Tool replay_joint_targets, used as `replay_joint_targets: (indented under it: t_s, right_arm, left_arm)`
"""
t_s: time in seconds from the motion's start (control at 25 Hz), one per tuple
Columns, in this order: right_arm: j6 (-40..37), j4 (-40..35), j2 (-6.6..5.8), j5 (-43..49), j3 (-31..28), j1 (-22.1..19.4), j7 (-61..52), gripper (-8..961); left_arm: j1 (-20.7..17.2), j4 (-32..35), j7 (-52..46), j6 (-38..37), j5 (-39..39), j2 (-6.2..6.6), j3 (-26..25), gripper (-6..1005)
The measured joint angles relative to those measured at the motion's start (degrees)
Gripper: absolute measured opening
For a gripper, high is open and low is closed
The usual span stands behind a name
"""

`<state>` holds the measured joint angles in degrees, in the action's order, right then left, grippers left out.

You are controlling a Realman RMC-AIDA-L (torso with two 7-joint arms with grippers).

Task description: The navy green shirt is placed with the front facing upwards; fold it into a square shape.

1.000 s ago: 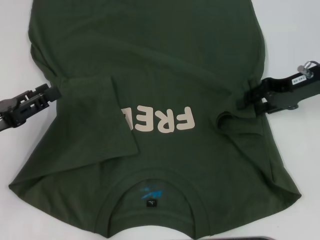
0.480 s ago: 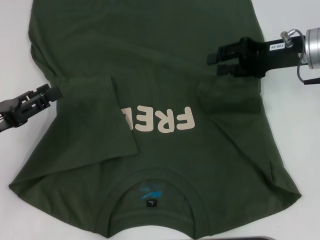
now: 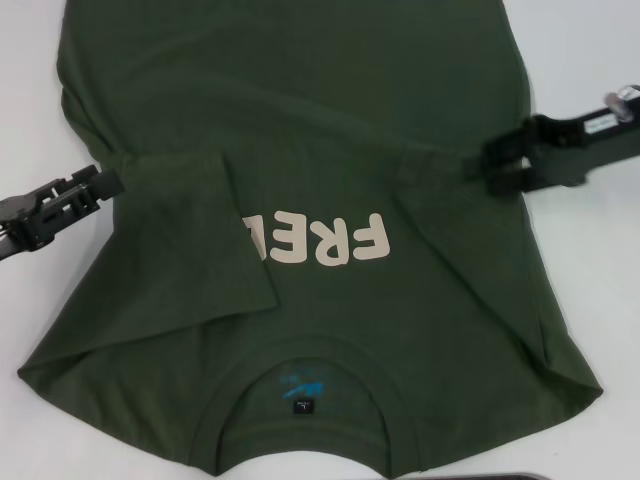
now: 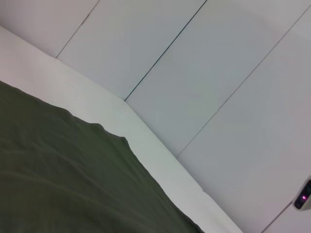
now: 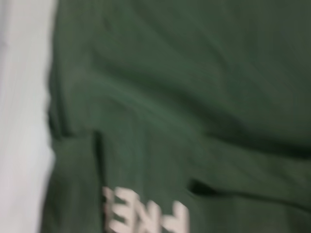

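Two black end effectors flank a dark olive-green cotton T-shirt lying front-up on the white counter: right end effector at three o'clock, left end effector at nine, grips unclear, probably folding sleeves inward.

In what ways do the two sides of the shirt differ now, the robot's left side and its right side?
On the olive green shirt, the left sleeve is folded inward and covers part of the cream lettering; the right sleeve fold is smaller and lies beside the lettering without covering it. The left gripper sits at the shirt's left edge, while the right gripper is over the fabric at the right fold. Both sides lie on the white table.
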<state>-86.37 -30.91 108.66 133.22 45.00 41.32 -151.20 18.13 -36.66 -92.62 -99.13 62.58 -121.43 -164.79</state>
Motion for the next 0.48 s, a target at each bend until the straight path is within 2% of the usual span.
replay_joint_targets:
  t_s: [0.12, 0.2, 0.4, 0.48]
  right_arm:
    - [-2.6, -1.0, -1.41, 3.6, 0.0, 0.2, -1.4, 500]
    - [-3.6, -2.9, -1.87, 4.2, -0.2, -0.1, -1.5, 501]
    - [-4.1, -5.4, -1.91, 5.4, 0.0, -0.4, -1.1, 502]
    - [-4.0, -5.4, -1.53, 7.5, 0.2, 0.0, -0.6, 502]
  left_arm:
    - [0.1, 0.0, 0.0, 0.0, 0.0, 0.05, 0.0, 553]
    - [0.1, 0.0, 0.0, 0.0, 0.0, 0.04, 0.0, 553]
    - [0.2, 0.0, 0.0, 0.4, 0.0, -0.09, 0.0, 553]
    - [0.3, 0.0, 0.0, 0.5, 0.0, -0.1, 0.0, 554]
